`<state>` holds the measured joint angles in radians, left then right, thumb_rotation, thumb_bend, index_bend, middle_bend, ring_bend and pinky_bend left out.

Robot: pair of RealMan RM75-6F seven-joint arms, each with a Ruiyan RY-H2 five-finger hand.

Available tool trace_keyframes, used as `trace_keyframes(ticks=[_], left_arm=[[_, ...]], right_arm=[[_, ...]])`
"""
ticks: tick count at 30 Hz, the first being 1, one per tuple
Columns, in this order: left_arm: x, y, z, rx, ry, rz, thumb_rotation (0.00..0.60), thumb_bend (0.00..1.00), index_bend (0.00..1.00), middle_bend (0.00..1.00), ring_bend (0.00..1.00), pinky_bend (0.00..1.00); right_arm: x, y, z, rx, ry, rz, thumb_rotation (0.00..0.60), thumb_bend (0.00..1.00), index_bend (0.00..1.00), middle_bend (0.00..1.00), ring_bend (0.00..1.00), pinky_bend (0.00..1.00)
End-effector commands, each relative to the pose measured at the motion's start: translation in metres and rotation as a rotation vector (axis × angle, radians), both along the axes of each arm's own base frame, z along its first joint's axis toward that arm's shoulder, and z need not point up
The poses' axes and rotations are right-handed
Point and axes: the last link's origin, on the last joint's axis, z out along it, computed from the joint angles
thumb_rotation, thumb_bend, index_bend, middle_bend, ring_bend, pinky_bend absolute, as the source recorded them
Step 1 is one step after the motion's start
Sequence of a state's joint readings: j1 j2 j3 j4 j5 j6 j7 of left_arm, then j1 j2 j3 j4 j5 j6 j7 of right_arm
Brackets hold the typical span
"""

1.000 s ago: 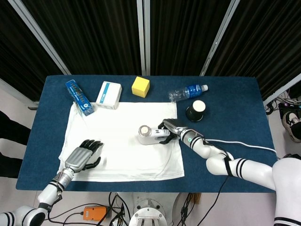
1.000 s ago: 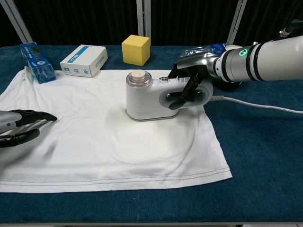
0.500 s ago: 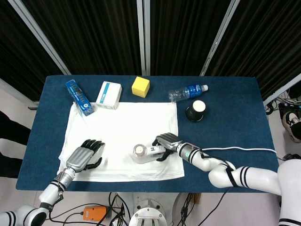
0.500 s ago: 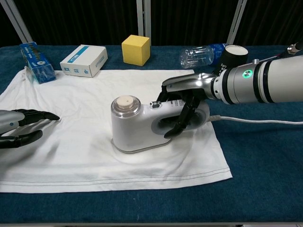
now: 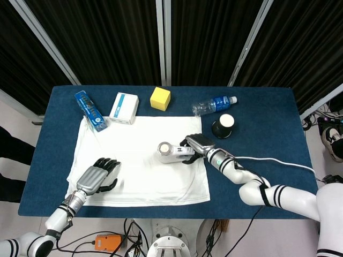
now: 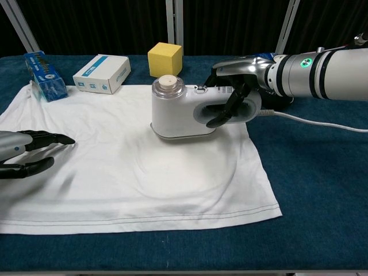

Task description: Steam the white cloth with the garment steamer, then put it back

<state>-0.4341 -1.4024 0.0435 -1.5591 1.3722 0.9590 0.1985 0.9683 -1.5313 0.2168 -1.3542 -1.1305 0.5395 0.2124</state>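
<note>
From the head view, the white cloth lies spread over the blue desk, and the garment steamer stands on it right of centre, toward the right edge. The right hand has its fingers wrapped through the steamer's handle — a firm hold, by the look of it. The left hand rests on the cloth's near-left part, fingers apart, holding nothing, only pinning the fabric. The risk from up here: the white cord trails across the desk not far from the black cup and the water bottle, so a wide sweep could drag it into them.

Down in the chest view, the steamer sits flat on the cloth, the right hand's fingers hooked in the handle loop. A fold arcs across the fabric near the front — pushing the soleplate into it could bunch the cloth. If the left hand eases off, the whole sheet may slide with the steamer.
</note>
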Motion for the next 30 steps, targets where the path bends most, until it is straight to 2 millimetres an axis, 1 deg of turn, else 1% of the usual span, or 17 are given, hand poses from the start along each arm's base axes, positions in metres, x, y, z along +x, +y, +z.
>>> trace_keyframes(ticks=[1, 5, 7, 11, 16, 21, 23, 26, 29, 30], left_arm=[[0.0, 0.0, 0.0, 0.0, 0.001, -0.002, 0.047, 0.37, 0.07, 0.06, 0.0, 0.0], [0.0, 0.0, 0.001, 0.001, 0.002, 0.0, 0.047, 0.37, 0.07, 0.06, 0.0, 0.0], [-0.001, 0.0, 0.002, 0.001, 0.004, 0.002, 0.047, 0.37, 0.07, 0.06, 0.0, 0.0], [-0.001, 0.001, 0.001, -0.001, 0.008, 0.004, 0.045, 0.37, 0.07, 0.06, 0.0, 0.0], [-0.001, 0.001, 0.002, 0.001, 0.007, 0.003, 0.047, 0.37, 0.07, 0.06, 0.0, 0.0], [0.001, 0.001, 0.001, 0.001, 0.007, -0.001, 0.047, 0.37, 0.07, 0.06, 0.0, 0.0], [0.002, 0.001, 0.002, 0.002, 0.005, -0.002, 0.047, 0.37, 0.07, 0.06, 0.0, 0.0], [0.002, 0.001, 0.003, 0.005, 0.007, -0.004, 0.048, 0.37, 0.07, 0.06, 0.0, 0.0], [0.002, 0.0, 0.005, 0.009, 0.007, -0.007, 0.049, 0.37, 0.07, 0.06, 0.0, 0.0], [0.003, 0.0, 0.006, 0.013, 0.007, -0.009, 0.049, 0.37, 0.07, 0.06, 0.0, 0.0]], right_arm=[[0.006, -0.01, -0.016, -0.015, -0.007, -0.019, 0.6, 0.35, 0.97, 0.9, 0.94, 0.76], [0.008, -0.006, -0.028, 0.017, -0.005, -0.019, 0.6, 0.35, 0.97, 0.9, 0.94, 0.74], [0.01, 0.001, -0.032, 0.051, -0.01, -0.014, 0.6, 0.35, 0.98, 0.9, 0.94, 0.73], [0.01, 0.013, -0.033, 0.087, 0.011, 0.038, 0.6, 0.35, 0.98, 0.9, 0.94, 0.72], [0.01, 0.035, -0.031, 0.138, 0.018, 0.096, 0.6, 0.35, 0.98, 0.9, 0.94, 0.71], [0.005, 0.059, -0.029, 0.2, 0.043, 0.15, 0.6, 0.35, 0.98, 0.9, 0.94, 0.71], [0.003, 0.067, -0.027, 0.223, 0.046, 0.159, 0.6, 0.35, 0.98, 0.9, 0.94, 0.71], [-0.001, 0.079, -0.019, 0.24, 0.022, 0.16, 0.6, 0.35, 0.98, 0.9, 0.94, 0.71], [-0.005, 0.08, -0.004, 0.217, -0.018, 0.148, 0.6, 0.35, 0.98, 0.9, 0.94, 0.71], [-0.009, 0.079, 0.005, 0.192, -0.032, 0.144, 0.6, 0.35, 0.98, 0.9, 0.94, 0.71]])
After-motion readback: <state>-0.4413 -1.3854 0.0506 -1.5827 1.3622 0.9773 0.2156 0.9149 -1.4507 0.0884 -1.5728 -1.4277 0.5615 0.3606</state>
